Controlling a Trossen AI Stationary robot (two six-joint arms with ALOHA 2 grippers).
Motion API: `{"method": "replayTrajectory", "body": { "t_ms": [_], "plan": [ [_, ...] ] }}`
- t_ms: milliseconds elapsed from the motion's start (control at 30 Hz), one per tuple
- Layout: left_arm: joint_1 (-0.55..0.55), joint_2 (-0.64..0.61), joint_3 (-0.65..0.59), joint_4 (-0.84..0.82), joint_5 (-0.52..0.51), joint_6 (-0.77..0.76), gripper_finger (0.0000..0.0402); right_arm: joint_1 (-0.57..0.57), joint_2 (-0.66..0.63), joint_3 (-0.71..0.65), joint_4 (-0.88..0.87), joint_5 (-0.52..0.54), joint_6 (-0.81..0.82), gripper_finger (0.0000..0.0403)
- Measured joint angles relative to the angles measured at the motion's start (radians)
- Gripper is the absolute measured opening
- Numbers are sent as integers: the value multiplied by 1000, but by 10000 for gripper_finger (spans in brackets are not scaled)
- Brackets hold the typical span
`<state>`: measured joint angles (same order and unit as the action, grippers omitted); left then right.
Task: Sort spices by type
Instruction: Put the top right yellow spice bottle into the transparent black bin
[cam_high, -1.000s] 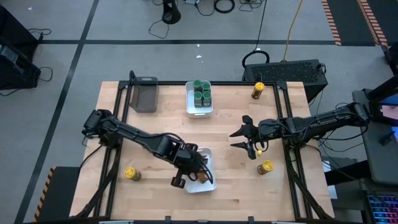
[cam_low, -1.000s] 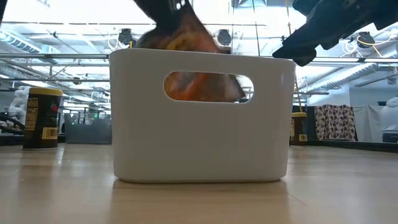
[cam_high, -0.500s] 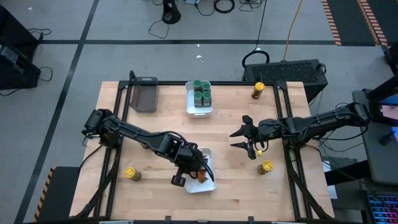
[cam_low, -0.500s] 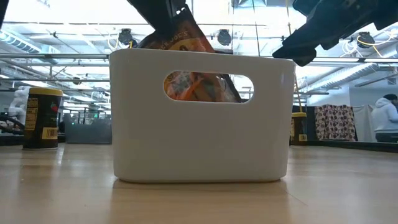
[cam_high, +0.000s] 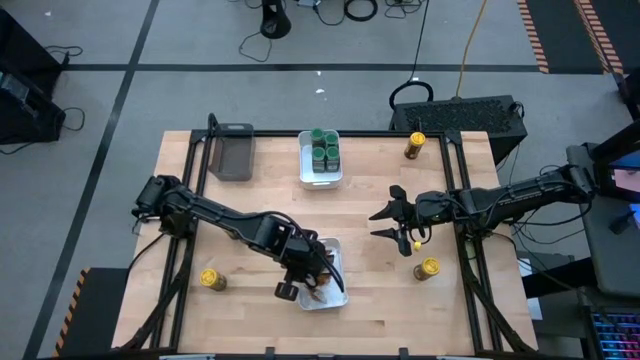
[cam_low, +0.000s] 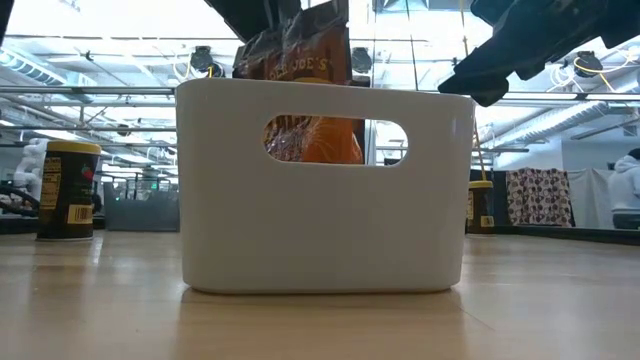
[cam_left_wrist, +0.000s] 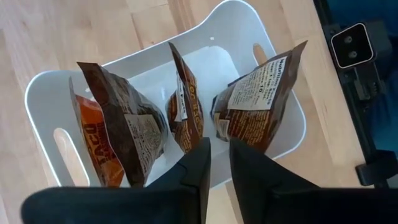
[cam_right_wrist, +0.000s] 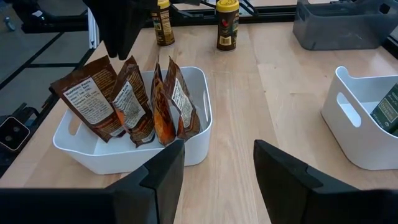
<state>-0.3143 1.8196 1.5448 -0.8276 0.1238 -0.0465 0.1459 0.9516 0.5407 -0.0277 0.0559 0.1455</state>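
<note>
My left gripper (cam_high: 312, 280) hangs over the near white bin (cam_high: 334, 295), fingers pointing down with only a narrow gap (cam_left_wrist: 219, 155) and nothing seen between them. Several brown-orange packets (cam_left_wrist: 183, 106) stand on end in that bin, tops above its rim (cam_low: 300, 45). My right gripper (cam_high: 383, 223) is open in the air right of the table's middle (cam_right_wrist: 214, 168). Green-lidded jars (cam_high: 324, 147) stand in the far white bin. Four yellow-lidded jars stand on the table: two at the left (cam_high: 210, 279), one near right (cam_high: 427, 268) and one far right (cam_high: 415, 145). My left gripper's fingertips (cam_left_wrist: 204, 149) end right beside the upper edge of the middle packet (cam_left_wrist: 189, 140), coming from above. I cannot tell whether they touch it. The packets stand in the bin on their lower ends.
A dark grey tray (cam_high: 232, 152) sits at the far left of the table. The far white bin (cam_right_wrist: 360, 137) lies beyond my right gripper. Bare wood stretches between the two bins and along the near edge (cam_low: 320, 320). A black frame rail borders the table.
In the low view the packet under my left gripper has swung from a blurred, leaning pose to upright among the other packets in the near bin. My left gripper has stayed over the bin. My right arm has kept still.
</note>
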Motion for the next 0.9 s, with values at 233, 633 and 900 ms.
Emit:
{"method": "replayTrajectory", "body": {
  "t_ms": [233, 633, 900],
  "plan": [
    [1, -31, 55, -52, -1, 0, 73, 0, 0, 0, 0, 0, 0, 173],
    [1, -54, 162, -260, -17, 11, 73, 0, 0, 0, 0, 0, 6, 173],
    [0, -270, 46, -237, -173, 14, 51, 0, 17, 0, 10, 0, 0, 173]
  ]
}}
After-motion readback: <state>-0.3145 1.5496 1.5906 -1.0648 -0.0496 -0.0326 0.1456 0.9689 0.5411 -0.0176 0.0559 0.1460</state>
